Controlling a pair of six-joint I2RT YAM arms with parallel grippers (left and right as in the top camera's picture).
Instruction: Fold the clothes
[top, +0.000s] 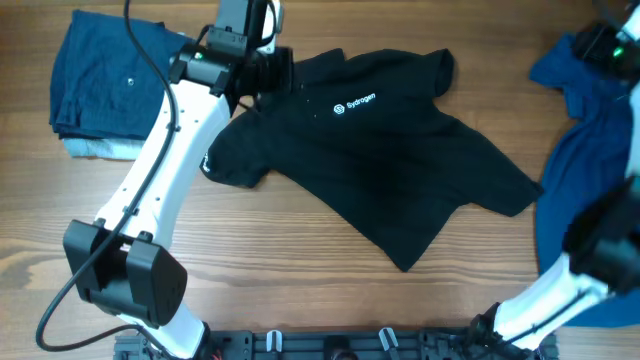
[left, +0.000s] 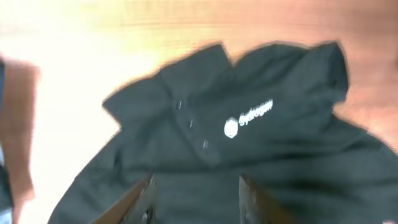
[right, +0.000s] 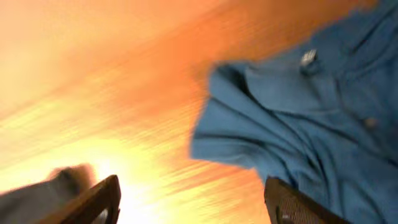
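Near edge first: only the overhead shows the left arm (top: 150, 190), based at the near-left corner and slanting toward the far edge. The right arm (top: 560, 290) comes up at the near-right corner.

Mid-table lies the black polo (top: 380, 150), spread out front up, hem toward the near-right, collar toward the far edge. Along the right edge a blue shirt (top: 590, 170) lies crumpled and unfolded, partly under the right arm.

Farther out, the left claw (left: 196, 202) hangs over the polo's collar end. The overhead can't tell me how it stands (black on black there), but the left wrist cam does: released, fingers (left: 144, 200) apart w/ only dark fabric below them. Not touching the cloth.

The right claw (right: 193, 205) is cut off at the far-right corner in the overhead. Its own cam shows it released too, spread wide over bare table (right: 93, 93), w/ the blue shirt's collar just beyond.

In the far-left corner sits a folded stack (top: 100, 80) of blue clothes; its edge also shows in the left wrist cam.

Writing: a white chest logo (top: 355, 104) reads "Sydrogen", also blurred in the left wrist cam. The blue shirt's small pale buttons show in the right wrist cam, blurred.
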